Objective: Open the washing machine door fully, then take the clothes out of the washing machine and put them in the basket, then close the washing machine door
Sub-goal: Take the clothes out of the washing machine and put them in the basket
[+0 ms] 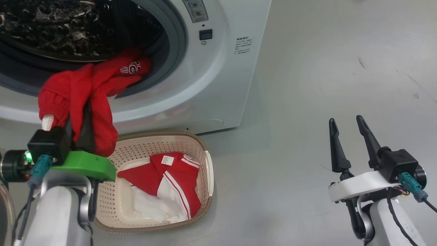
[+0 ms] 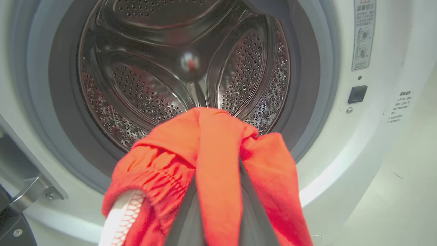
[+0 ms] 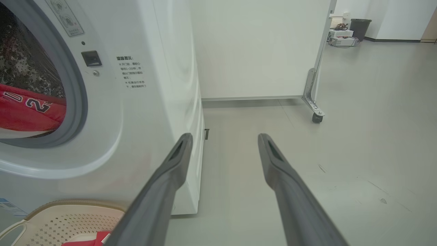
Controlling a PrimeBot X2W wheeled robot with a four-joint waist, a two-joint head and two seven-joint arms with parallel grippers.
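The washing machine (image 1: 211,85) stands with its drum mouth uncovered; its door is swung open, partly in view at the left edge, and a grey hinge bracket (image 2: 34,191) shows at the opening's side. A red garment (image 1: 92,89) trails from the drum's lower lip and drapes over my left gripper (image 1: 83,112), which is shut on it, fingertips buried in the cloth. In the left wrist view the same garment (image 2: 211,153) hangs over both dark fingers (image 2: 184,222). The cream basket (image 1: 191,136) sits on the floor below the opening, with a red and white garment (image 1: 170,174) in it. My right gripper (image 1: 345,119) is open and holds nothing.
Grey floor (image 1: 324,68) spreads to the right of the machine. In the right wrist view a white wheeled partition (image 3: 259,51) stands behind the machine, its caster (image 3: 317,118) on the floor. A dark bin (image 3: 360,24) and boxes sit far back.
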